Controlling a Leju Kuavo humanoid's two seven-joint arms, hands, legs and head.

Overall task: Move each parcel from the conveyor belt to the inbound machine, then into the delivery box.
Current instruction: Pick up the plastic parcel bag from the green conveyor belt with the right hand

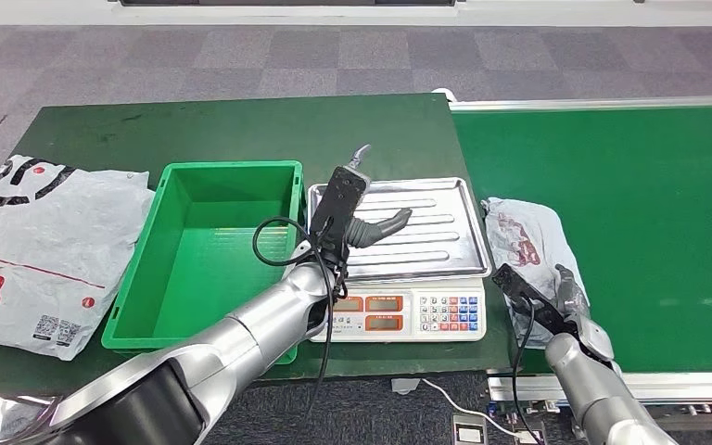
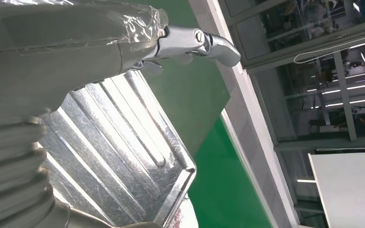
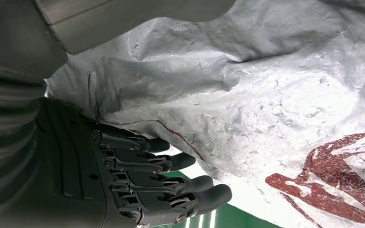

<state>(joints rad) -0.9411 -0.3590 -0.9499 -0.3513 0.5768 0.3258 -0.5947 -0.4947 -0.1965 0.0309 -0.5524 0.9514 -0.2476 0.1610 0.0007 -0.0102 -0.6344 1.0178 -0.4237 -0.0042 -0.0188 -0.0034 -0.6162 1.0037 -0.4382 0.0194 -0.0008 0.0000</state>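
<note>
We're right at the scale [image 1: 399, 250] here, our inbound machine, and everything else takes its place from it. The parcel [image 1: 524, 236], a crumpled grey poly bag with red print, lies on the green conveyor belt [image 1: 630, 213] just beside the scale's right edge. Our right robot hand [image 1: 565, 301] is down at the parcel's near end, fingers laid out fairly straight along the film [image 3: 180, 161], touching it but not yet closed on it as far as we can see. Our left robot hand [image 1: 362, 209] hovers over the scale's steel tray [image 2: 123, 142], fingers apart, holding nothing. The green delivery box [image 1: 162, 278] waits just left of the scale, and a larger grey bag [image 1: 28, 241] lies beyond that on the worktop [image 1: 241, 125].

We judge this parcel soft and light, with slippery film that will slide and sag rather than lift flat. So we'd want to gather a wrinkled fold at that near edge, or get fingers under the bulk, and expect the far end to droop as it swings over to the tray.
</note>
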